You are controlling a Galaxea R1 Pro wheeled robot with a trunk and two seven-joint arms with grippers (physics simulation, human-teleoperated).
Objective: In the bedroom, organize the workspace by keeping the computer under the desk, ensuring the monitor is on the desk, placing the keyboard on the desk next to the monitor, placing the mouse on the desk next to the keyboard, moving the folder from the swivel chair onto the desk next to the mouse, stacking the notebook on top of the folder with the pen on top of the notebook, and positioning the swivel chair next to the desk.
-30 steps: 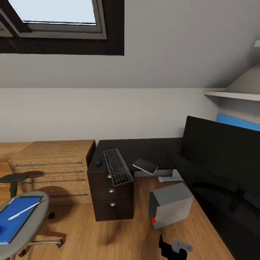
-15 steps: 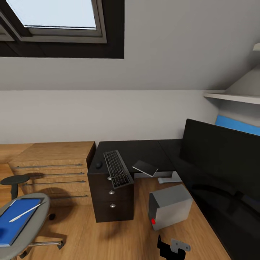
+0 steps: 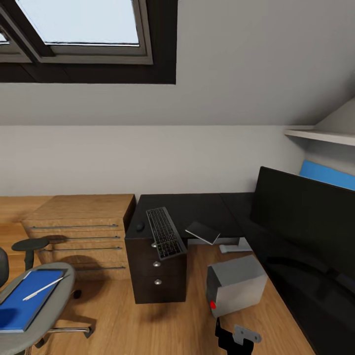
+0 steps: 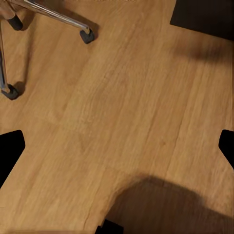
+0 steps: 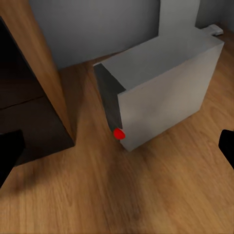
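On the black worktop (image 3: 197, 207), the keyboard (image 3: 165, 232) is lying with its near end overhanging the drawer front, the mouse (image 3: 140, 226) just beside it. Below the worktop, the computer (image 3: 236, 290) is standing on the floor, the right tool (image 5: 117, 151) hanging open and empty near it. The folder (image 3: 24, 299) is resting on the swivel chair (image 3: 47, 305), carrying the pen (image 3: 45, 287). The left tool (image 4: 117, 151) is hanging wide open over the floor.

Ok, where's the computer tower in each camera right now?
Head view: the computer stands on the wood floor, lower centre-right, beside the desk.
Right wrist view: the computer sits centre, red button facing the camera.
Left wrist view: floor and chair castors instead.
Shared landmark: the red button.
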